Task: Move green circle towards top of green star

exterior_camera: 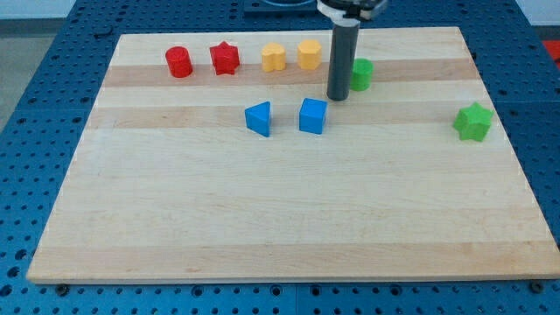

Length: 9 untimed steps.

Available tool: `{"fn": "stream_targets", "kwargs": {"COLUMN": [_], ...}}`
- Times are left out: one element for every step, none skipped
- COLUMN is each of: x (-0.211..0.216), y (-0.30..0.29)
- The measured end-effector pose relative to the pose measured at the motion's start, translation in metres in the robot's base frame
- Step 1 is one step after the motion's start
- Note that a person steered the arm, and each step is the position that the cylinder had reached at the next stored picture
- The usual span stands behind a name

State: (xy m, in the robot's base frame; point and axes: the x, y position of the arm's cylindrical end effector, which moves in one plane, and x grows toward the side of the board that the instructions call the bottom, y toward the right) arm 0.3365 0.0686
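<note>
Our tip [339, 96], a bare rod with no jaws to open or close, sits just at the view's left of the green circle [361, 73], and the green star [473, 122] lies well off to the view's right, so we're lined up to shove rightward

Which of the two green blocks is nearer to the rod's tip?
The green circle, touching my tip on its right. The green star sits far off at the view's right edge.
</note>
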Motion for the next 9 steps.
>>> {"fn": "stream_targets", "kwargs": {"x": [-0.027, -0.036, -0.036, -0.036, -0.034, -0.034, -0.032, -0.024, -0.014], "y": [0.001, 0.012, 0.046, 0.093, 0.113, 0.105, 0.084, 0.090, 0.107]}}
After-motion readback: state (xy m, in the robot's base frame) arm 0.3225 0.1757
